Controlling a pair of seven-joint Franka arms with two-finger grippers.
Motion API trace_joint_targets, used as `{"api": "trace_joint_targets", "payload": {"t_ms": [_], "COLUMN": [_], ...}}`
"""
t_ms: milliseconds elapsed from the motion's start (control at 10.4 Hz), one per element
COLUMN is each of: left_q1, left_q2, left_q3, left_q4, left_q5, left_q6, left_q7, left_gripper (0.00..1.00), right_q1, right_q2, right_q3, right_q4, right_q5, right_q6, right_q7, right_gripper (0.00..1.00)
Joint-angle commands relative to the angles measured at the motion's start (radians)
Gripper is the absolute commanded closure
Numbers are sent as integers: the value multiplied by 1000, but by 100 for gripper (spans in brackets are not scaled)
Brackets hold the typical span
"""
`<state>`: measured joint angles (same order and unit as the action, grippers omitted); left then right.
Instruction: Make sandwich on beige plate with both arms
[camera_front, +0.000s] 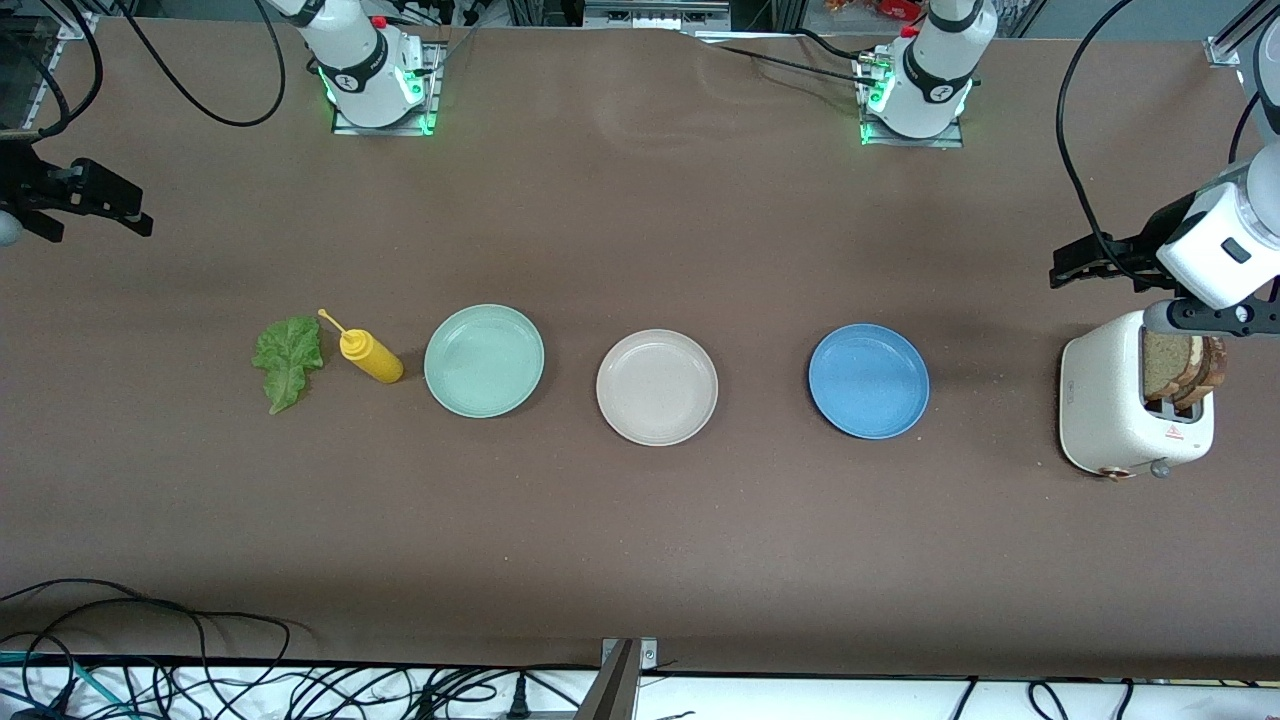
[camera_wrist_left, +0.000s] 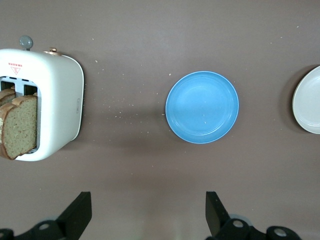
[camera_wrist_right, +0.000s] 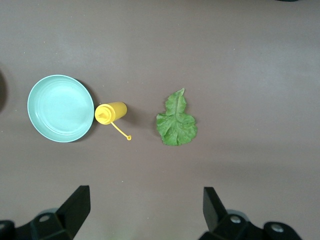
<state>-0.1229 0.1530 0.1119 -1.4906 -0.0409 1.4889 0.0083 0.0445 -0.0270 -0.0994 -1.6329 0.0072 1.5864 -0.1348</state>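
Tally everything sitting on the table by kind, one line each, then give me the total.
Round shallow plates: 3 (mint green plate, matte beige plate, blue plate)
Brown speckled bread slices standing in the toaster: 2
White two-slot toaster: 1
Ruffled green lettuce leaf: 1
Yellow squeeze bottle: 1
Total: 8
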Motion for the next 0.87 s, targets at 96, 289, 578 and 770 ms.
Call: {"api": "trace_joint_targets", "payload": {"t_ms": [96, 289, 578, 770], "left_q1": [5, 5, 5, 5], "left_q2": [8, 8, 8, 8], "left_q3": [-8, -8, -8, -8], "left_q4": [18, 18, 18, 18], "left_q5": [15, 15, 15, 15], "left_q6": [-2, -2, -2, -2], "left_q7": [7, 7, 7, 7], "left_gripper": [0, 0, 0, 0], "right_q1": [2, 2, 3, 3], "right_q2": [-1, -1, -5, -4], "right_q3": [0, 0, 19, 20], "right_q4": [7, 7, 7, 8], "right_q5": [5, 5, 4, 4], "right_q6": [-5, -2, -3, -2], "right_q7": [8, 8, 8, 8], "right_gripper": [0, 0, 0, 0]}}
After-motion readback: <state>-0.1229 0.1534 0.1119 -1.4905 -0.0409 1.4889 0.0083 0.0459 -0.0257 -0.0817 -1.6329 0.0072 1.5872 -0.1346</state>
